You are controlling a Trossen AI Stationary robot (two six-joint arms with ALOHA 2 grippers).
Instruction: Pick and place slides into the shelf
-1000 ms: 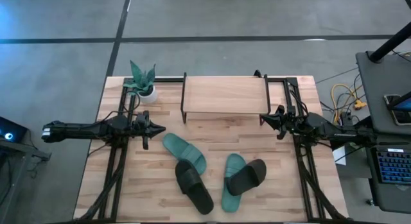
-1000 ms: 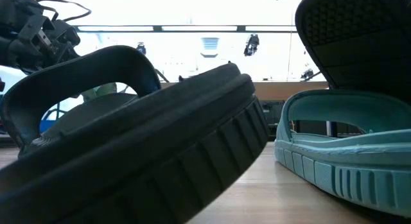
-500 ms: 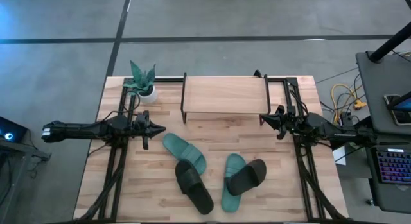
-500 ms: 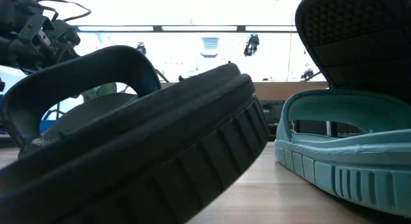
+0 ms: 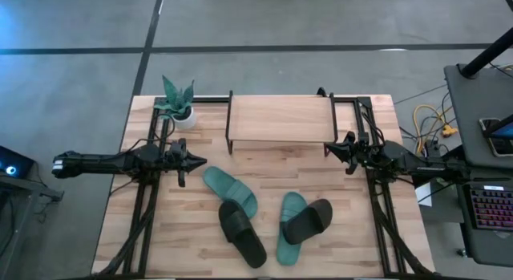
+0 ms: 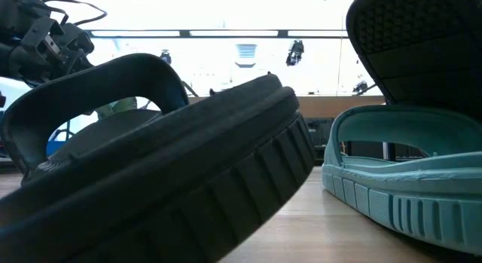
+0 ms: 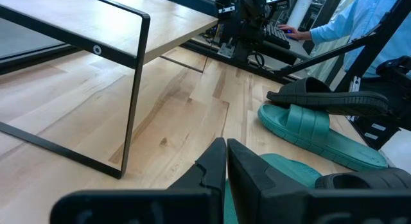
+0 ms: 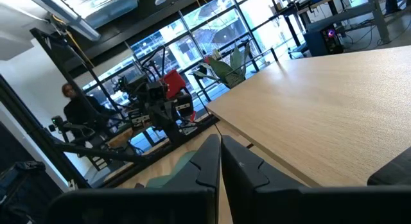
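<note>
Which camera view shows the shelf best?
The high view: the whole shelf is seen from above. The left wrist view shows one corner, frame and top board; the right wrist view only its top board; in the low view slides mostly hide it.

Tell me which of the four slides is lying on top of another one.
The right-hand black slide: it lies crosswise over the teal slide beneath it. The other black one only overlaps its teal neighbour's end.
</note>
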